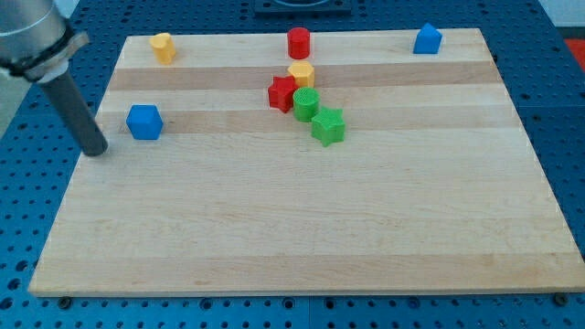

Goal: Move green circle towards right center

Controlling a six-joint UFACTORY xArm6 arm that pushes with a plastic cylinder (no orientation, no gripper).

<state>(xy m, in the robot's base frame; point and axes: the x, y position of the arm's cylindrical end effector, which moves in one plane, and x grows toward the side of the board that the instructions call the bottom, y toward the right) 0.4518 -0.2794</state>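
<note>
My tip (94, 151), a bare rod holding nothing, rests at the wooden board's (292, 247) left edge; approach the green plastic cylinder (305, 103) from its left, between red star (282, 93) and green star (327, 126), pushing rightward

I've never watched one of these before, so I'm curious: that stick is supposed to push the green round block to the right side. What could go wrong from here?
1. The green circle sits packed against the green star, the red star and a yellow block. Pushing it right would likely drag the green star along.
2. My tip is far off at the view's left edge, near the blue cube; a straight run could knock that cube or the red star first.
</note>
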